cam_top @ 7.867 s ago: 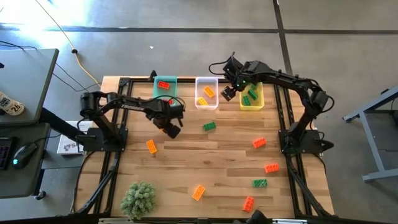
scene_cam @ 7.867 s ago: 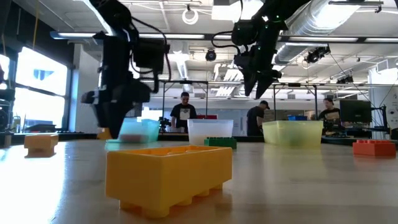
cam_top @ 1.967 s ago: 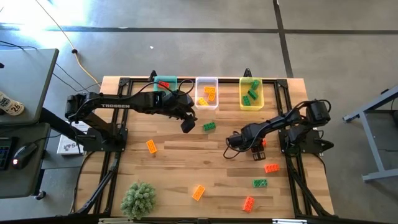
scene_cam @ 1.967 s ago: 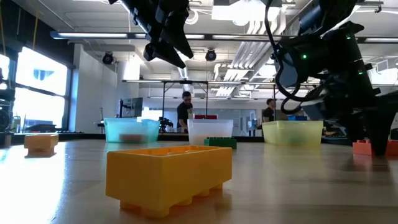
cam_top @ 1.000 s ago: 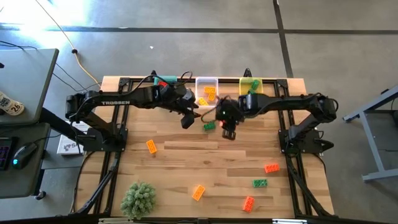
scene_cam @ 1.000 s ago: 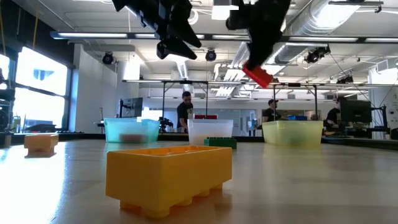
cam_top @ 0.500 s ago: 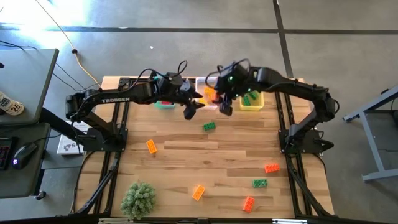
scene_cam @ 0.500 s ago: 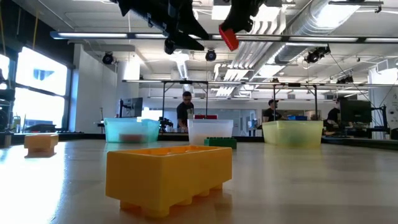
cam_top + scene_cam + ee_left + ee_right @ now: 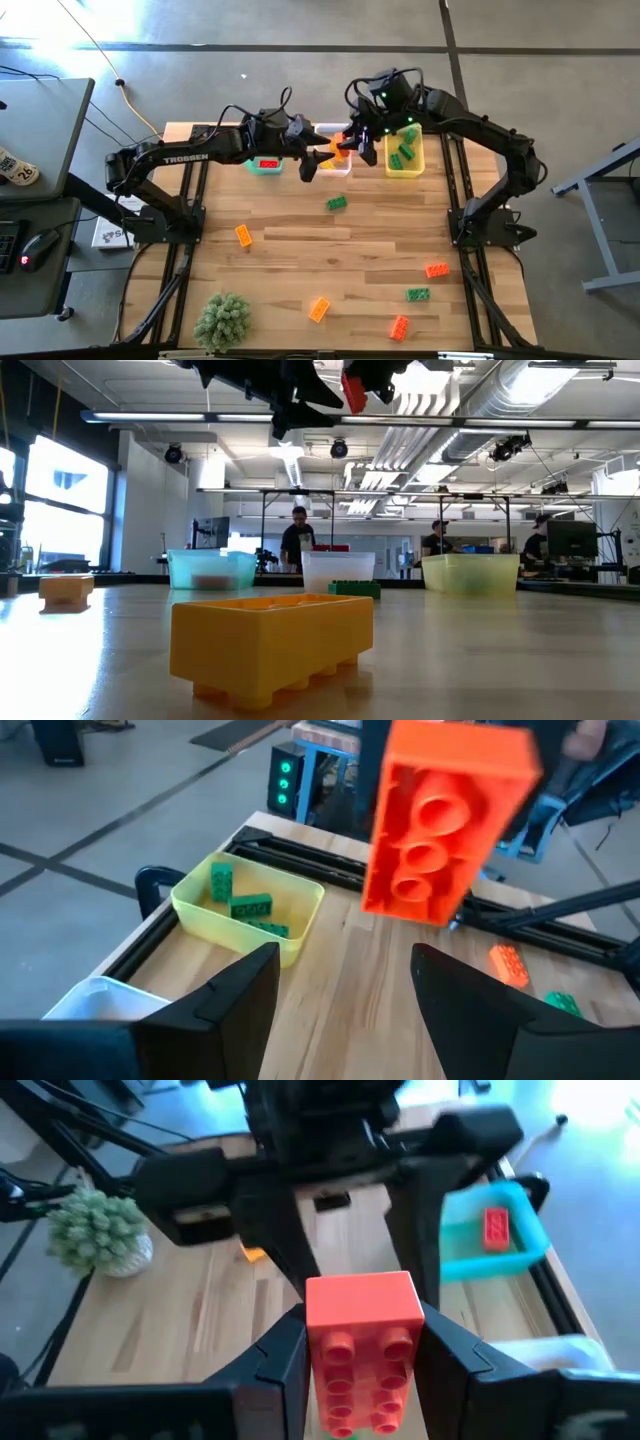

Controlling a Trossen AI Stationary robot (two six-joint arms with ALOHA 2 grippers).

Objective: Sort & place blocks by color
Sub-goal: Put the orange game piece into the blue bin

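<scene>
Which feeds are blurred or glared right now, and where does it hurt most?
High view: sharp, with window glare on the floor beyond the table. Low view: the yellow brick up close is soft and the arms overhead are backlit silhouettes. Left wrist view: its own fingers and the red-orange brick held by the right gripper are blurred. Right wrist view: hazy overall.

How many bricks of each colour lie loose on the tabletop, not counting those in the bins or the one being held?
Red-orange bricks: 2
Yellow-orange bricks: 2
Green bricks: 2
Total: 6
</scene>
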